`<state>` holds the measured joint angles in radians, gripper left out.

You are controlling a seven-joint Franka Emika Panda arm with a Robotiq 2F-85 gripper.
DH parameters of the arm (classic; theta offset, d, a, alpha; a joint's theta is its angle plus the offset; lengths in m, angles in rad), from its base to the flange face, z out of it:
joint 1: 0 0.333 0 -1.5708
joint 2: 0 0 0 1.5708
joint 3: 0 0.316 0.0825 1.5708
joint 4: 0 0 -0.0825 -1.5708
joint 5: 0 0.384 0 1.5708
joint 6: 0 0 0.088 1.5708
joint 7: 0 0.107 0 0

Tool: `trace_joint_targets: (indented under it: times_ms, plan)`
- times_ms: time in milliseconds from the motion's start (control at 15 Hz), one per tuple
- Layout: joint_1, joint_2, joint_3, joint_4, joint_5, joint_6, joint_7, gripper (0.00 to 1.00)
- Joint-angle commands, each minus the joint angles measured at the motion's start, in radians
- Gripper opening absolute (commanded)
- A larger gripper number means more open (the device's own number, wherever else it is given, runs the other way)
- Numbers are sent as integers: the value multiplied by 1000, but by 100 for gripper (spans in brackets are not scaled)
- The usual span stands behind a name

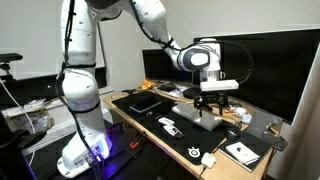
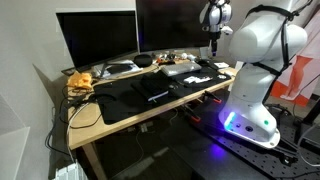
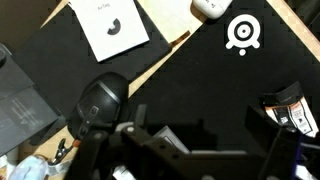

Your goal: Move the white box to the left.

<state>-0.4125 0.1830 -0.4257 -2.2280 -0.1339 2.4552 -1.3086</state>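
The white box (image 1: 240,152) is flat and squarish, with a dark curved mark on top. It lies near the wooden desk's (image 2: 95,113) corner, just beside the black mat (image 3: 200,90), which is bare there. The gripper (image 1: 207,104) hangs well apart from it, jaws spread, holding nothing.

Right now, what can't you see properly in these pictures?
- Gripper: in the wrist view it is dark and blurred, and the bottom edge cuts off its fingertips.
- White box: in the wrist view the top edge cuts off its far corner.
- White round thing: in the wrist view the top edge cuts most of it off.
- Pile at the desk's end: in an exterior view it is too small to name.
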Motion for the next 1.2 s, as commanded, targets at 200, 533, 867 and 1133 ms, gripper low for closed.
trace_joint_targets:
  times_ms: [200, 533, 867, 1133]
  plan:
    - [-27, -3, 26, -3, -11, 25, -35, 100]
    - [-62, 13, 23, 23, 8, 23, -153, 100]
    - [-105, 55, 26, 58, 44, 41, -245, 100]
    - [-152, 145, 49, 145, 116, 19, -345, 100]
